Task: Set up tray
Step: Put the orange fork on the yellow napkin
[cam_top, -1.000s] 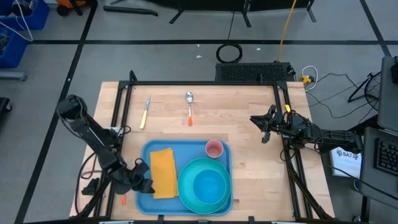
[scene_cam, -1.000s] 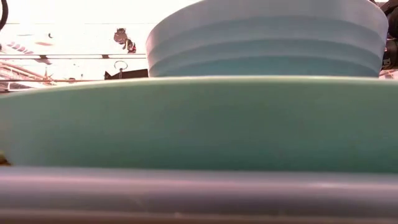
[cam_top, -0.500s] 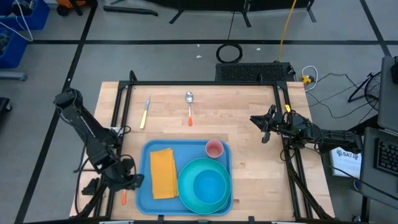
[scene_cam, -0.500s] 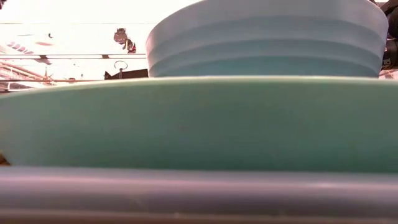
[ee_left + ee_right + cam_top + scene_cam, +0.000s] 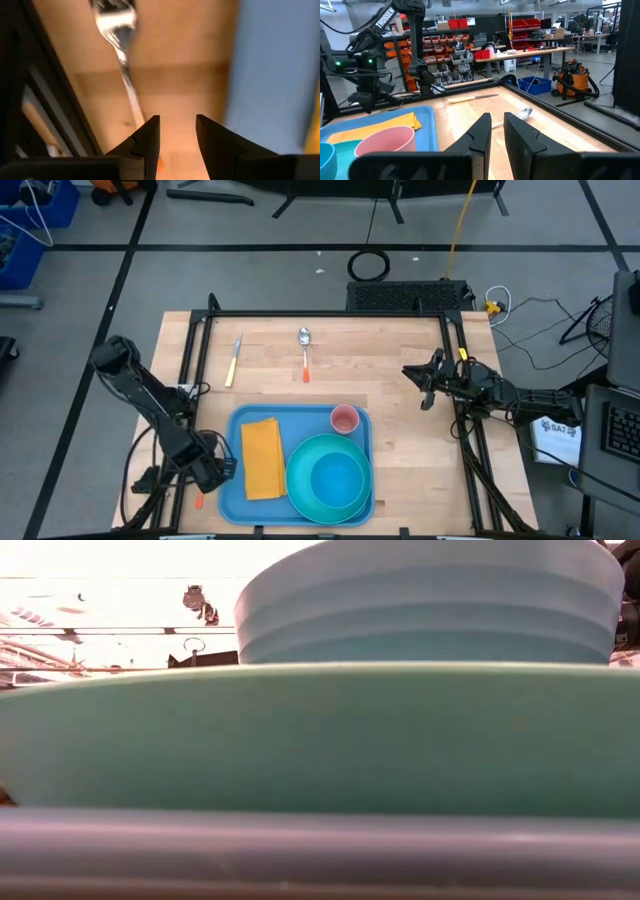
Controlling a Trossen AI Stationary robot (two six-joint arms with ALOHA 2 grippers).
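Left gripper hovers over the fork beside the tray, jaws apart, holding nothing.

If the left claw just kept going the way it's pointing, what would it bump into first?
Probably the fork. The left gripper, jaws apart, points almost straight down at the bare wood strip beside the tray, and the fork's handle runs back under its fingers. Depth is hard to judge, so it might pass beside it.

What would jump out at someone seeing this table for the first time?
Probably the light-blue tray at the table's near edge, holding a yellow napkin, a pink cup and a blue bowl on a teal plate. Just off its left side, the left gripper hangs with fingers apart over a fork on the wood.
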